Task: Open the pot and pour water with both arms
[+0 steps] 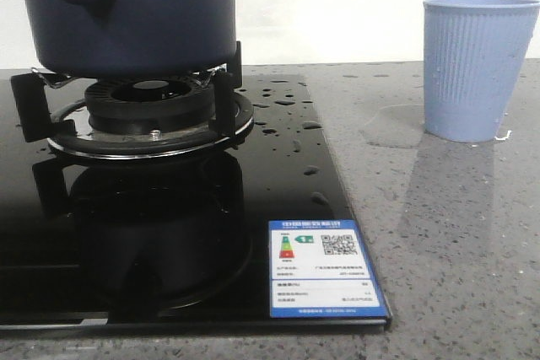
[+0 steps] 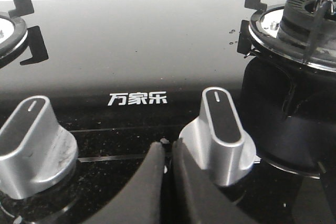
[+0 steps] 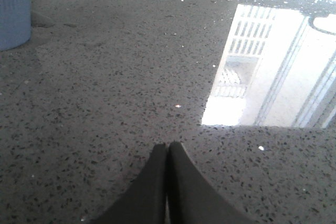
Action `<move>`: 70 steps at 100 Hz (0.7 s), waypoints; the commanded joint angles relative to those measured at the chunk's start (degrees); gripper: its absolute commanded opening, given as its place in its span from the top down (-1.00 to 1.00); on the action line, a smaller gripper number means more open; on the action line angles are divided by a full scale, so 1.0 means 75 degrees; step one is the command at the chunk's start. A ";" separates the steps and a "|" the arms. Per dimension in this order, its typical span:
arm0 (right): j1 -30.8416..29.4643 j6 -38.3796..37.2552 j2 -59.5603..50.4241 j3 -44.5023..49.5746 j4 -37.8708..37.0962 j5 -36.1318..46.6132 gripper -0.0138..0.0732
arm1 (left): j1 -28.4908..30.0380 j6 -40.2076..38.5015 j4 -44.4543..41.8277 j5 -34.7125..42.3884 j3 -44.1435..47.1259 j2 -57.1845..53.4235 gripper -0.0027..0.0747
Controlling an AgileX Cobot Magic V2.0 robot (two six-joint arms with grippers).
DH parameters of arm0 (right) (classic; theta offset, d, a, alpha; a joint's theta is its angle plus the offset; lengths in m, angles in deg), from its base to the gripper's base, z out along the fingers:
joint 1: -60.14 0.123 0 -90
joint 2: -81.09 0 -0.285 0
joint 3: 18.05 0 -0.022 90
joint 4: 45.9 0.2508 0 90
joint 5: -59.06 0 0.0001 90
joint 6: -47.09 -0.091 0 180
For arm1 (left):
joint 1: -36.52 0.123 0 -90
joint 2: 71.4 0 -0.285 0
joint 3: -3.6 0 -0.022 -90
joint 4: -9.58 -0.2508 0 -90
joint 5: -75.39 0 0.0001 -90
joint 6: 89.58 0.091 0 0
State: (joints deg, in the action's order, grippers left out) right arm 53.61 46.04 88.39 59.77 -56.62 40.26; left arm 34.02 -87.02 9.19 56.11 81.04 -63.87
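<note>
**inventory and markings: one pot, one cup, two knobs, two claws**

one pot (image 1: 126, 10), dark navy blue, sits on the pan support of the burner (image 1: 152, 111) on the black glass hob (image 1: 278, 183). its stubby hollow handle faces the front camera, toward the left. in the left wrist view only a sliver of the pot's underside shows at the picture edge, above the same burner.

one light blue ribbed cup (image 1: 479, 69) stands upright on the grey speckled counter (image 1: 439, 259), well apart from the pot, on the robot's right. a thin patch of water (image 1: 392, 124) lies on the counter touching the cup's base. scattered droplets sit on the hob glass between burner and hob edge.

one energy label (image 1: 325, 269) is stuck to the near right corner of the hob. it carries a qr code, a coloured rating scale and chinese print too small to read.

the left wrist view shows two silver control knobs: one (image 2: 220, 135) just beside the left claw (image 2: 167, 148), one (image 2: 34, 140) farther off. white brand characters (image 2: 137, 98) on the glass read "万家乐". part of a second burner (image 2: 10, 27) appears at the picture edge.

the left claw is pressed together, pinching nothing. the right claw (image 3: 167, 150) is likewise pressed together, empty, over bare counter, the cup off to one side.
</note>
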 commanded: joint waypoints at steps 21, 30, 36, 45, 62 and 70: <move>-0.0043 0.0040 -0.0139 0.0084 -0.0093 0.0135 0.84 | 0.0005 -0.0060 0.0005 0.0317 0.0207 -0.0171 0.98; -0.0043 0.0040 -0.0139 0.0084 -0.0093 0.0135 0.84 | 0.0005 -0.0060 0.0005 0.0317 0.0207 -0.0171 0.98; -0.0043 0.0040 -0.0139 0.0084 -0.0093 0.0135 0.84 | 0.0005 -0.0060 0.0005 0.0317 0.0207 -0.0171 0.98; -0.0043 0.0040 -0.0139 0.0084 -0.0093 0.0135 0.84 | 0.0005 -0.0060 0.0005 0.0317 0.0207 -0.0171 0.98; -0.0043 0.0040 -0.0139 0.0084 -0.0093 0.0135 0.84 | 0.0005 -0.0060 0.0005 0.0317 0.0207 -0.0171 0.98; -0.0043 0.0040 -0.0139 0.0084 -0.0226 0.0226 0.84 | 0.0005 -0.0060 0.0005 0.0317 0.0207 -0.0171 0.98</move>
State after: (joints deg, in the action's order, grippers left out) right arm 53.61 46.04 88.39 59.77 -56.62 40.26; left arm 34.02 -87.02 9.19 56.11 81.04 -63.87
